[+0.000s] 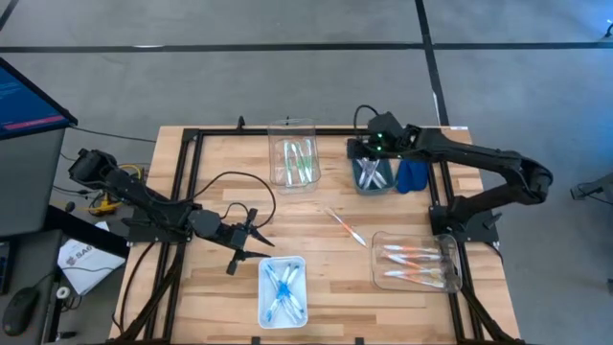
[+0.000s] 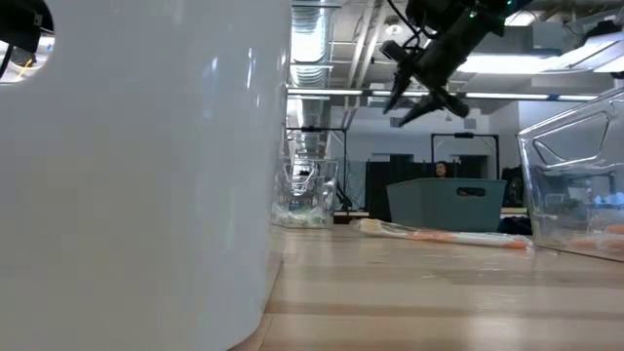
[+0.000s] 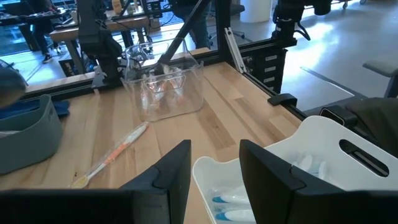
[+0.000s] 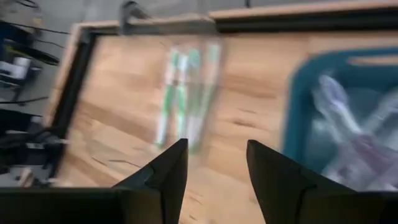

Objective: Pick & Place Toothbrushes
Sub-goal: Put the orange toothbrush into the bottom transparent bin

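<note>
The one loose toothbrush (image 1: 344,226), an orange-and-white stick, lies alone on the bare wood at the centre of the bench (image 1: 220,168) in the high view, well apart from every container, and it looks like the piece left to sort. The likely trouble is a missed pick: it is thin and lies flat, so fingers coming down off its line could skid it sideways or pinch only one end and let it swing loose on the lift. A second risk is a wrong drop, since the sorted sets sit in separate holders: green ones in the clear box (image 1: 294,153) at upper centre, white-grey ones in the teal bin (image 1: 373,175) at upper right, orange ones in the clear tray (image 1: 419,261) at lower right and blue ones in the white tray (image 1: 283,289) at bottom centre. The right gripper (image 4: 212,163) hangs above the teal bin at upper right of the high view, arm stretched in from the right edge, elbow bent back; its wrist view shows its 2 fingers parted with nothing between them, the bin's edge to one side and the green brushes beyond. The left gripper (image 3: 214,165) waits well above the bench at lower left of centre, just beside the white tray, its 2 fingers also apart and empty, pointing toward the loose toothbrush.
</note>
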